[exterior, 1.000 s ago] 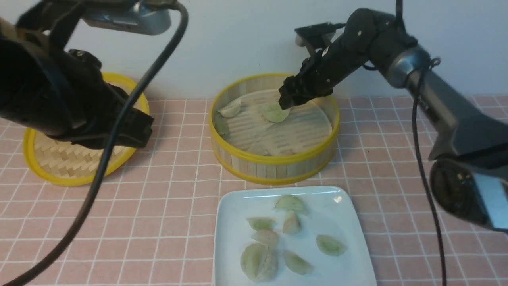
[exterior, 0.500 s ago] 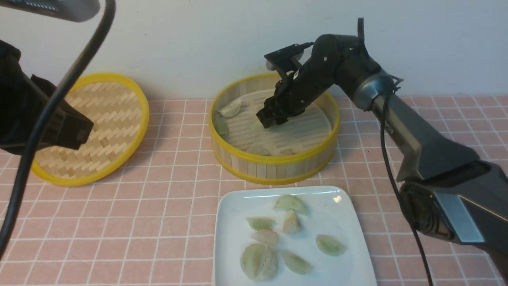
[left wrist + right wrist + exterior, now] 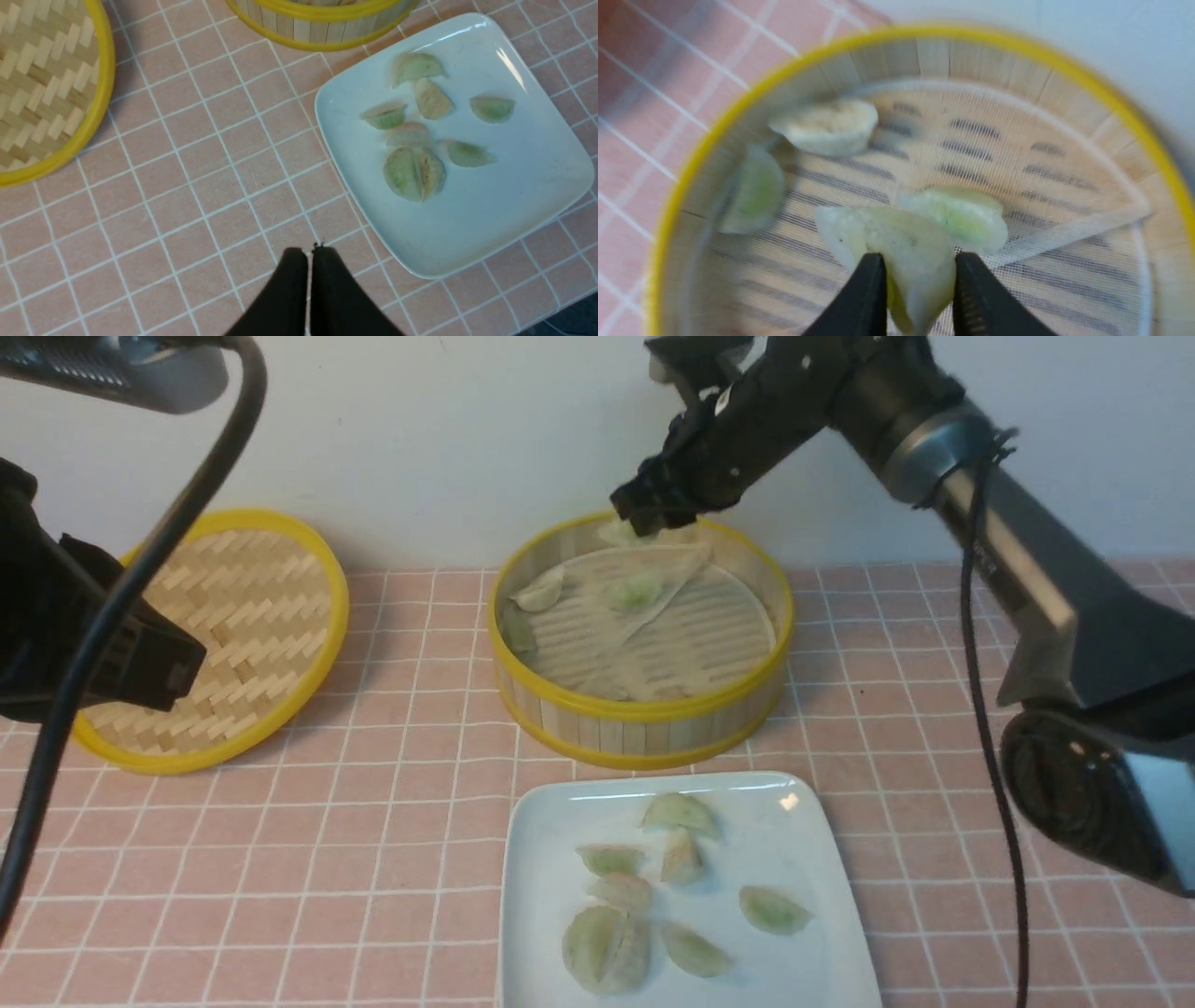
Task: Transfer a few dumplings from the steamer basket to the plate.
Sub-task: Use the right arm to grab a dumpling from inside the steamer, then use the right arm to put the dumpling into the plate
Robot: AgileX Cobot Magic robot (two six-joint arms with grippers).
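Where your right arm point(image 3: 1008, 541) reaches farthest, right gripper point(image 3: 644, 521): clamped on one dumpling point(image 3: 903, 254).
Steamer basket point(image 3: 644, 714): below the held one, more dumplings point(image 3: 540, 590) inside.
Plate point(image 3: 803, 859): nearer you, several dumplings point(image 3: 773, 910).
Left gripper point(image 3: 308, 254): closed, empty, high above the table.

The right wrist view was blurred: the steamer basket point(image 3: 924, 35) rim and the loose dumplings point(image 3: 826, 126) on its floor had no sharp edges, and the held dumpling point(image 3: 915, 261) ran out of the picture. In the front view the right gripper point(image 3: 642, 518) hid nearly all of it — only a pale sliver showed. The plate point(image 3: 532, 859) lost its near edge there. The left wrist view caught a strip of the basket, part of the lid point(image 3: 56, 93) — and only the tips of the left gripper point(image 3: 308, 252).
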